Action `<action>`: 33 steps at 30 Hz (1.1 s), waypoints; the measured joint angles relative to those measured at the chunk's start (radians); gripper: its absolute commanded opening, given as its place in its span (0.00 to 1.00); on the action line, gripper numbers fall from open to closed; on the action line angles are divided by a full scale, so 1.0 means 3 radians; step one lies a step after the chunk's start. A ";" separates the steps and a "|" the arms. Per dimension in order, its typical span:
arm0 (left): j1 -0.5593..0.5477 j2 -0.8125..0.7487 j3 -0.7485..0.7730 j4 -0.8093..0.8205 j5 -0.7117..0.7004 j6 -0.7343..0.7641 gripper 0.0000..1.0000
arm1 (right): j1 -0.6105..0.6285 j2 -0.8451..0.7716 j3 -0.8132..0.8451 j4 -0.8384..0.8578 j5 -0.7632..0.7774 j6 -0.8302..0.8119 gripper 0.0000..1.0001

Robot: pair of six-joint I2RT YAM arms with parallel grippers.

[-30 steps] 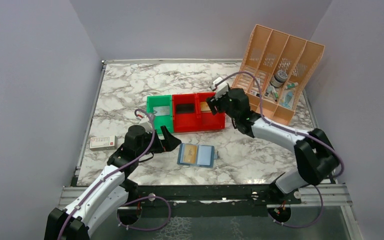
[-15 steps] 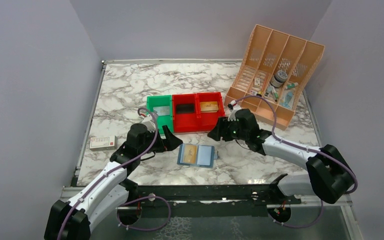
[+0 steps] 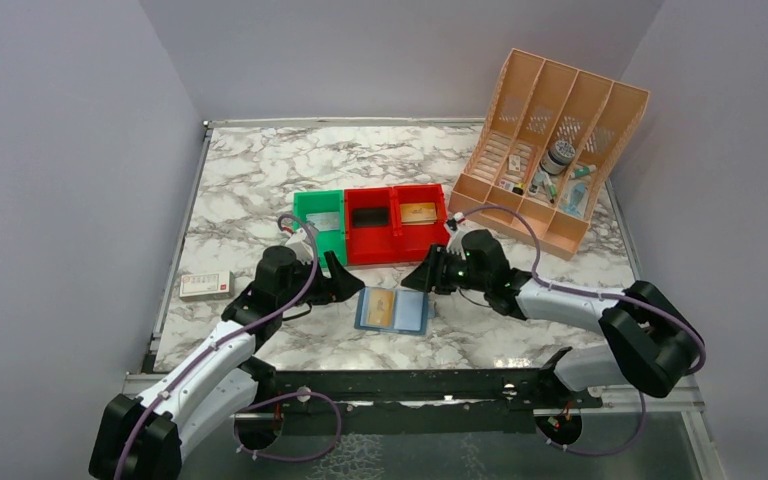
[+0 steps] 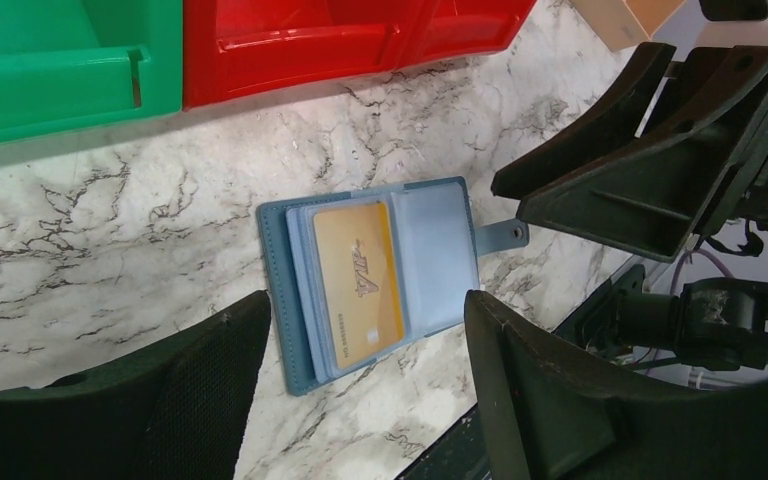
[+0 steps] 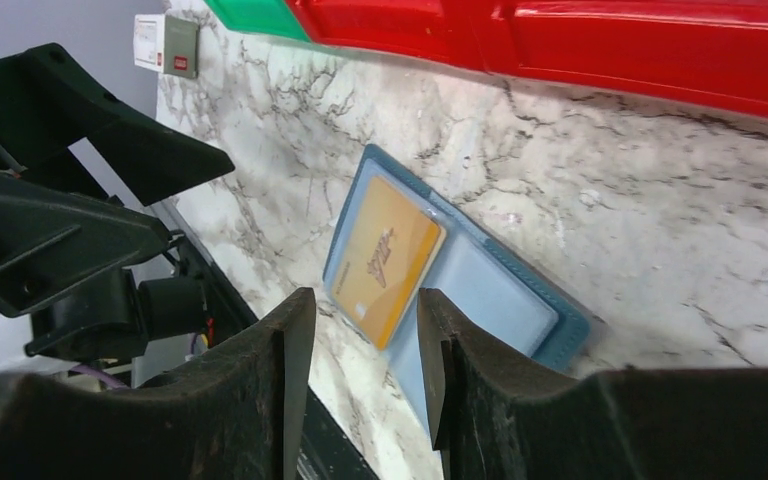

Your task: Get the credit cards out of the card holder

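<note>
- While the wallet lay open and flat on the table, close to the near edge and just on the near side of the red bin, it was flanked by the left claw and the right claw.
- The left claw was seen spread wide and the right claw parted only narrowly; nothing was held by either.
- A slide of the wallet across the smooth table could be expected if the gold card were tugged while the wallet was not pinned down.
- The thin card was tucked flat in the left panel, so the pocket cover could be pinched along with it, or the card missed altogether.
- A knock between the two claws was judged possible, since both were poised close to the same small target.
- The wallet's long axis was laid left to right, with its strap tab pointing right.
- The card's long axis was set across that, near to far; which way its pocket opened could not be told.
</note>
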 measured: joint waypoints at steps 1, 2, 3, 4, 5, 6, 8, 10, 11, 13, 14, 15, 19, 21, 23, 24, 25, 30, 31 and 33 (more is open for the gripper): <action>-0.0005 0.0001 0.0000 0.0001 -0.0001 0.0000 0.71 | 0.0036 0.0022 0.0009 0.0000 0.0020 0.0020 0.41; -0.0013 0.0001 0.0000 0.0004 -0.0001 -0.0001 0.69 | 0.0075 0.0051 0.0033 0.0000 0.0046 0.0031 0.41; -0.0024 0.0005 0.0000 0.0013 -0.0001 -0.0008 0.69 | 0.0132 0.0094 0.0072 -0.0003 0.0108 0.0045 0.41; -0.0045 0.0011 0.0000 0.0027 -0.0008 -0.0019 0.69 | 0.0188 0.0126 0.0090 0.0017 0.0172 0.0061 0.40; -0.0069 0.0020 0.0000 0.0045 -0.0019 -0.0034 0.69 | 0.0252 0.0136 0.0081 0.0064 0.0243 0.0092 0.40; -0.0102 0.0034 0.0000 0.0064 -0.0031 -0.0051 0.69 | 0.0312 0.0136 0.0042 0.0142 0.0303 0.0137 0.39; -0.0184 0.0081 0.0000 0.0099 -0.0070 -0.0079 0.68 | 0.0409 0.0146 -0.0079 0.0352 0.0385 0.0221 0.37; -0.0268 0.0145 0.0000 0.0121 -0.0114 -0.0083 0.65 | 0.0488 0.0223 -0.0131 0.0423 0.0435 0.0296 0.36; -0.0319 0.0192 0.0001 0.0128 -0.0142 -0.0089 0.63 | 0.0520 0.0291 -0.0126 0.0427 0.0467 0.0319 0.35; -0.0387 0.0270 0.0001 0.0134 -0.0203 -0.0092 0.62 | 0.0561 0.0392 -0.0114 0.0429 0.0526 0.0345 0.35; -0.0423 0.0305 0.0001 0.0139 -0.0231 -0.0093 0.62 | 0.0577 0.0427 -0.0113 0.0429 0.0546 0.0357 0.35; -0.0459 0.0338 0.0005 0.0139 -0.0262 -0.0094 0.61 | 0.0591 0.0455 -0.0113 0.0432 0.0561 0.0367 0.35; -0.0599 0.0518 0.0071 0.0150 -0.0374 -0.0089 0.48 | 0.0624 0.0524 -0.0113 0.0505 0.0627 0.0394 0.31; -0.0636 0.0628 0.0123 0.0159 -0.0395 -0.0071 0.41 | 0.0628 0.0565 -0.0113 0.0537 0.0645 0.0393 0.30; -0.0656 0.0726 0.0154 0.0173 -0.0404 -0.0053 0.37 | 0.0628 0.0636 -0.0108 0.0554 0.0654 0.0390 0.27; -0.0660 0.0760 0.0160 0.0174 -0.0408 -0.0050 0.35 | 0.0628 0.0689 -0.0098 0.0553 0.0656 0.0387 0.26; -0.0660 0.0785 0.0161 0.0175 -0.0412 -0.0039 0.35 | 0.0628 0.0738 -0.0085 0.0551 0.0657 0.0383 0.26; -0.0683 0.0936 0.0163 0.0175 -0.0430 0.0005 0.31 | 0.0628 0.0849 -0.0004 0.0551 0.0670 0.0384 0.26; -0.0687 0.0974 0.0165 0.0174 -0.0431 0.0014 0.26 | 0.0628 0.0860 0.0008 0.0551 0.0676 0.0384 0.25; -0.0696 0.1050 0.0175 0.0175 -0.0435 0.0033 0.20 | 0.0628 0.0871 0.0018 0.0549 0.0692 0.0384 0.24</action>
